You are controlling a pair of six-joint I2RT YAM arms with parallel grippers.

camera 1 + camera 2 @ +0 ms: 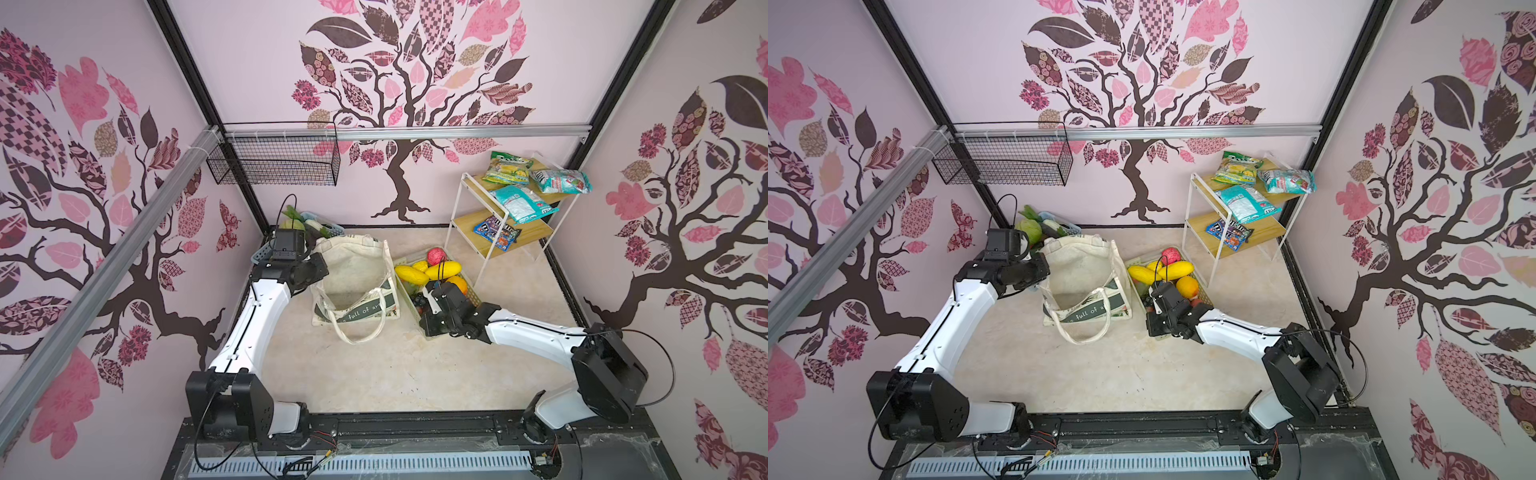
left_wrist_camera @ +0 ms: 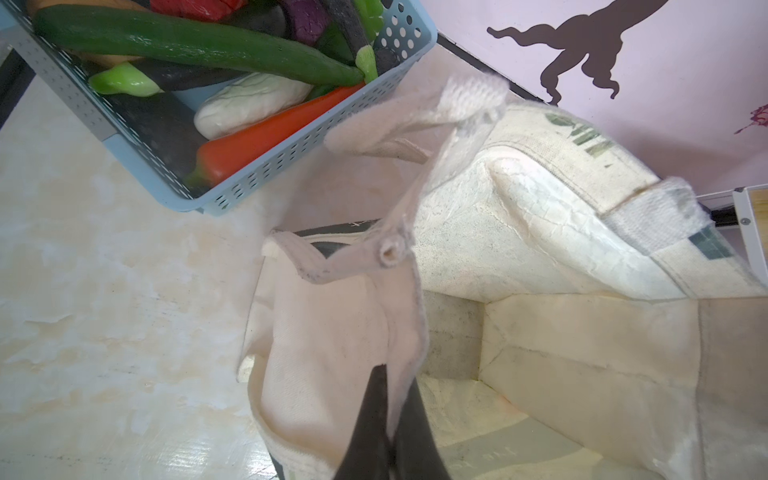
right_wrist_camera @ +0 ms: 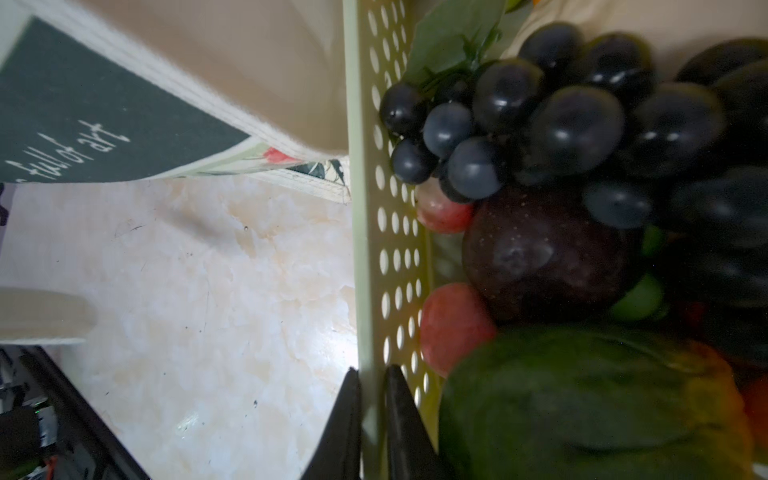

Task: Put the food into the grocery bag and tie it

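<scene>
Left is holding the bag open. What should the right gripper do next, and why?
Probably lift the right gripper clear of the pale-green basket wall that its jaws straddle and go for the grape bunch just inside: the left gripper pinches the grocery bag rim, and no food shows inside it.

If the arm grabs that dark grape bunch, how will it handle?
The grapes probably weigh little; they look like glossy plastic. Lifted by one berry, the bunch would likely dangle, being many separate beads. Shiny skins might slip.
</scene>
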